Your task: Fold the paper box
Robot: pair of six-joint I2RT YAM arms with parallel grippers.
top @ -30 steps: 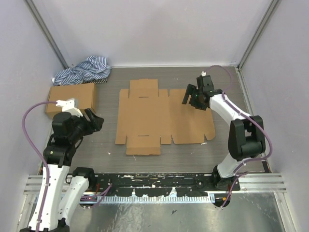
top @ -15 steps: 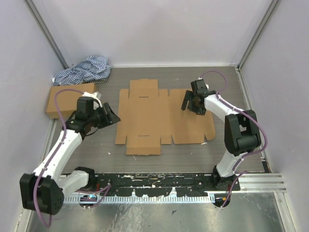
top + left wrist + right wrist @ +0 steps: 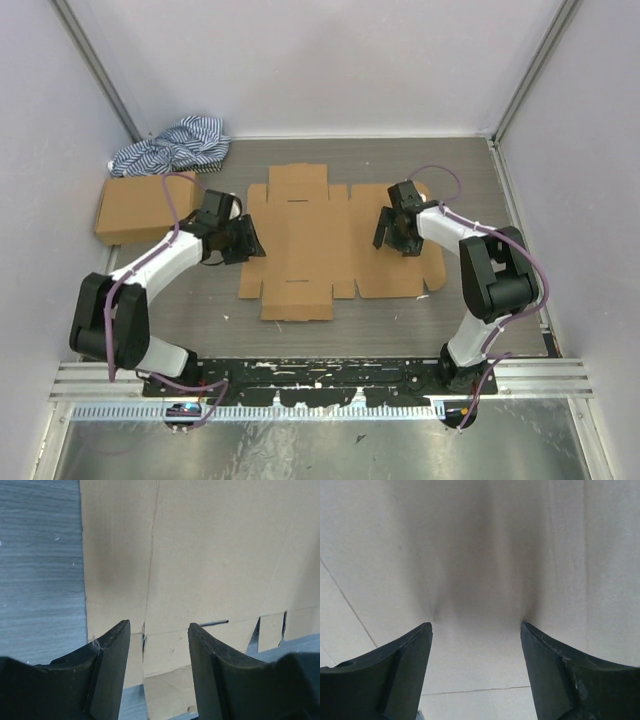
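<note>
the paper box (image 3: 330, 245) lies flat and open in the middle of the table (image 3: 330, 335). none of its flaps are folded up. small flaps stick out at its 12 o'clock and 6 o'clock edges.

the left gripper (image 3: 246, 240) is at the 9 o'clock edge of the paper box. its two fingers (image 3: 107, 670) are apart, and there is nothing between them. in the left wrist view, the gap between them shows the edge of the cardboard, a fold line and a thin slot. the grey table shows at 9 o'clock of that view.

the right gripper (image 3: 392, 230) is over the 3 o'clock part of the paper box. its fingers (image 3: 400, 670) are wide apart and hold nothing. the tips point down at the plain cardboard, and dark shade sits right at each tip. i cannot tell if the tips touch the cardboard or are just above it.

a shut brown box (image 3: 145, 205) sits at 9 o'clock on the table, well apart from the flat one. a blue and white striped cloth (image 3: 175, 145) lies in a heap at 10 o'clock, just behind that shut box.
</note>
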